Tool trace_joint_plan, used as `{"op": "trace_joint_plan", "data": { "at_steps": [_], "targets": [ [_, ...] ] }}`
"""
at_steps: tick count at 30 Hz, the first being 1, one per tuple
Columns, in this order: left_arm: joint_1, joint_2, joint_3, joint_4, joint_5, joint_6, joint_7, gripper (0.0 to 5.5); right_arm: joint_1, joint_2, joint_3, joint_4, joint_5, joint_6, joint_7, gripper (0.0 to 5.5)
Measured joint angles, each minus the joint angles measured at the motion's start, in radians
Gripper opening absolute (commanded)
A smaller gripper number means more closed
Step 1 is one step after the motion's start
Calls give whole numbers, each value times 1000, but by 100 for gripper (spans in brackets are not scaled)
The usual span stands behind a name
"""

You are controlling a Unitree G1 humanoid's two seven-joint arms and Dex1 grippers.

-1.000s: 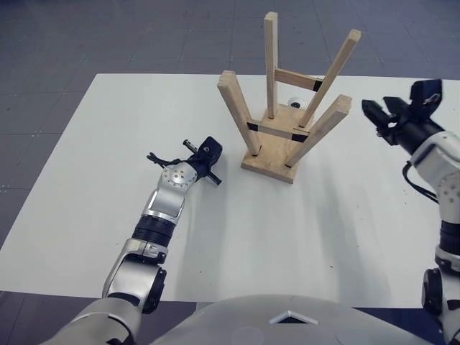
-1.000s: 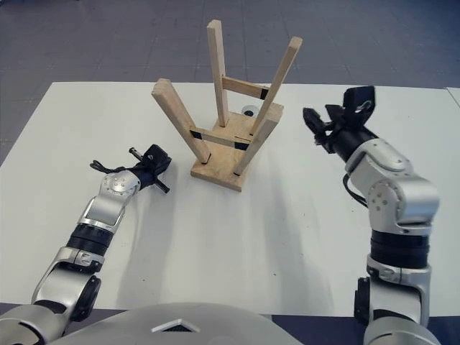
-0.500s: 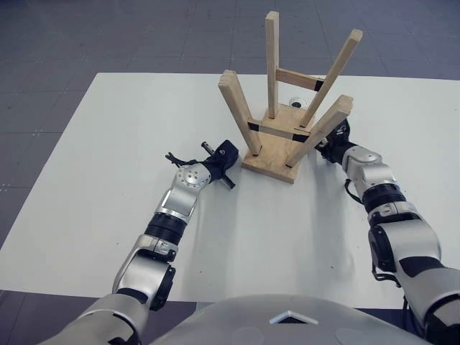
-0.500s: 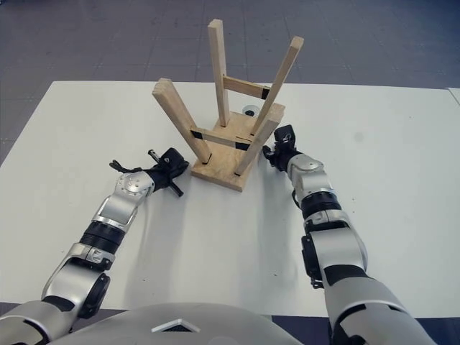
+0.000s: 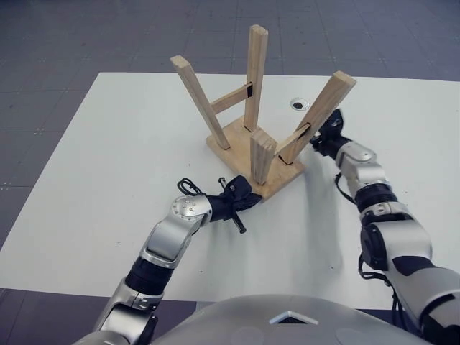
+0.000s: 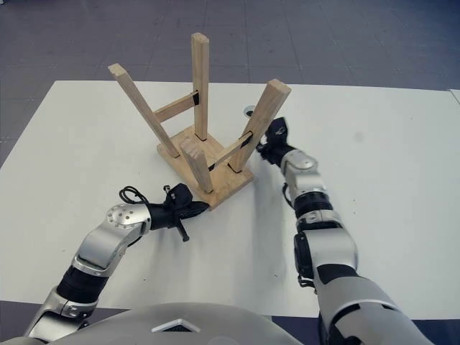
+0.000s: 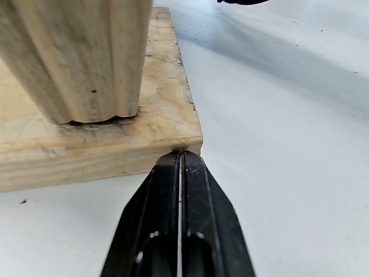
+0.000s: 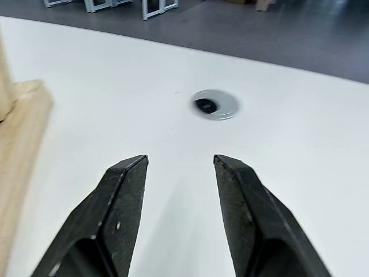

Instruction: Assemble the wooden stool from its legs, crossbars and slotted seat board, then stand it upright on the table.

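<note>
1. Left wrist view: left tool (image 7: pixel 180 154) pinched shut, empty, tips touching a corner edge of seat board (image 7: pixel 86 144); right tool (image 8: pixel 180 164) half open, empty, just beside one leg (image 5: pixel 323 104).
2. Stool (image 5: pixel 255 136) mid-table (image 5: pixel 108 165), upside down: board flat, legs up and splayed, long axis near vertical.
3. Risk: corner push probably slides or spins stool rather than tipping; ungripped, could topple, joints loosening.

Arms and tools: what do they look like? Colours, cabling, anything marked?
The left arm and right arm are silver-grey rounded links with black joint bands. By the left wrist: a round silver disc with small dark holes and a looped black cable. The left tool and right tool are black, each with two tapered wedge fingers.
</note>
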Motion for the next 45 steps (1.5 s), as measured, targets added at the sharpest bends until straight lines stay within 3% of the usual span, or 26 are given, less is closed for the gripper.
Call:
{"op": "trace_joint_plan", "data": {
  "at_steps": [8,12,15,17,24,32,35,39,43,45],
  "targets": [
    [-8,-36,30,5,-13,-22,71,10,444,-214,-16,-783,137,438,209,211],
    [94,54,124,-59,-49,-18,50,10,622,-338,-23,-1141,318,659,349,211],
    [163,153,257,-63,-81,-23,29,10,689,-369,23,-1405,453,784,403,211],
    [154,146,309,-37,-82,-59,66,10,685,-326,97,-1417,446,790,378,211],
    [93,22,371,2,-114,-214,175,119,587,-141,212,-1258,319,701,223,205],
    [95,15,395,38,-103,-334,208,123,534,-13,276,-1157,264,629,168,205],
    [96,15,392,38,-103,-335,208,126,511,20,291,-1120,239,601,152,163],
    [96,29,395,64,-103,-341,198,126,493,-10,303,-1102,197,562,176,138],
    [102,118,441,169,-114,-415,102,126,490,-142,308,-1071,183,458,356,123],
    [111,140,447,203,-181,-416,-6,158,473,-193,292,-1017,197,400,474,121]
  ]
}}
